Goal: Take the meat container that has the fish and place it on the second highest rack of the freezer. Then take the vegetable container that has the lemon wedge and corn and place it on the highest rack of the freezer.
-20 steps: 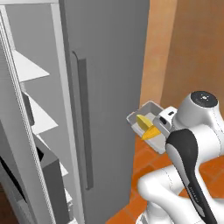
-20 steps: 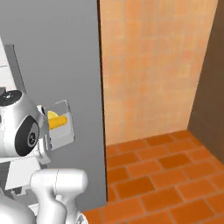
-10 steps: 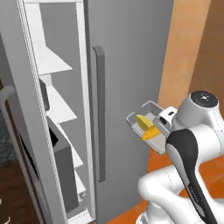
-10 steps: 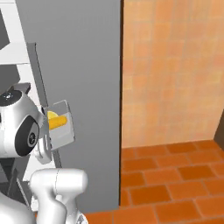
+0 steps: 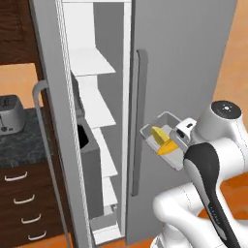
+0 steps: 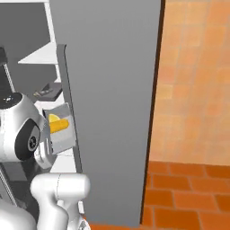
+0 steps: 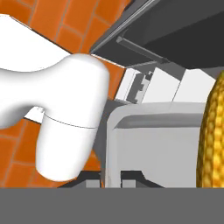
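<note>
We've got veg container (image 5: 164,140) w/ corn (image 5: 169,147) clamped in gripper (image 5: 183,139) – highest rack (image 5: 94,63) sits up-left inside freezer (image 5: 184,58), behind door edge.

Arm (image 5: 208,169) folded tight above its base, wrist raised, jaws hidden.

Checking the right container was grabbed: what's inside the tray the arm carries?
In the tray: a corn cob and a yellow lemon wedge. The tray wall hides anything lying lower.
</note>
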Controlling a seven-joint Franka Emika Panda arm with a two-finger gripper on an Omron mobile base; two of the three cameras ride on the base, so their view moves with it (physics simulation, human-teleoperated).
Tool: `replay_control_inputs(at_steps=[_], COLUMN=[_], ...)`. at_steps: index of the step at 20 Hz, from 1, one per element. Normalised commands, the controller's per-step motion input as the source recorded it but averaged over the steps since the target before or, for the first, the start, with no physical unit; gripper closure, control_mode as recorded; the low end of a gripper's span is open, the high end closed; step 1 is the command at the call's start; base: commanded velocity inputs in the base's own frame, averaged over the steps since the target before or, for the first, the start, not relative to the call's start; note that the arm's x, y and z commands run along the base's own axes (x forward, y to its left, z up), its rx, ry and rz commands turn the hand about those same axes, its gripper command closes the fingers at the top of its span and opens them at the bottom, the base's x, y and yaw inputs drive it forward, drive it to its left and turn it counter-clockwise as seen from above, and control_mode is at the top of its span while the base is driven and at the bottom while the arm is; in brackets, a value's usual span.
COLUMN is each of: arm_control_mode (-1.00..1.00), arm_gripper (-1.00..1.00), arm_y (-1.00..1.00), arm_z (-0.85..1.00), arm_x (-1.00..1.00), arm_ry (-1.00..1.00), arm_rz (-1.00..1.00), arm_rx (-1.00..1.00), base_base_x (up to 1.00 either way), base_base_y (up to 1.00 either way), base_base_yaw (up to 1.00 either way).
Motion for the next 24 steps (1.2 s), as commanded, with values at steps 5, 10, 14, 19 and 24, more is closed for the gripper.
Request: replay_control_inputs(at_steps=[5, 10, 14, 19, 24], arm_control_mode=[1.00, 1.00, 1.00, 1.00, -1.00], arm_gripper=[1.00, 1.00, 1.00, 1.00, 1.00], arm_y=[0.00, 0.00, 0.00, 0.00, 0.00], arm_z=[0.00, 0.00, 0.00, 0.00, 0.06], arm_x=[0.00, 0.00, 0.00, 0.00, 0.00], arm_ry=[0.00, 0.00, 0.00, 0.00, -0.03], arm_rz=[0.00, 0.00, 0.00, 0.00, 0.02], arm_rx=[0.00, 0.00, 0.00, 0.00, 0.02], base_base_x=[0.44, 0.02, 0.12, 0.40, 0.27], base_base_y=[0.10, 0.01, 0.00, -0.03, -0.07], base_base_yaw=[0.40, 0.46, 0.41, 0.31, 0.19])
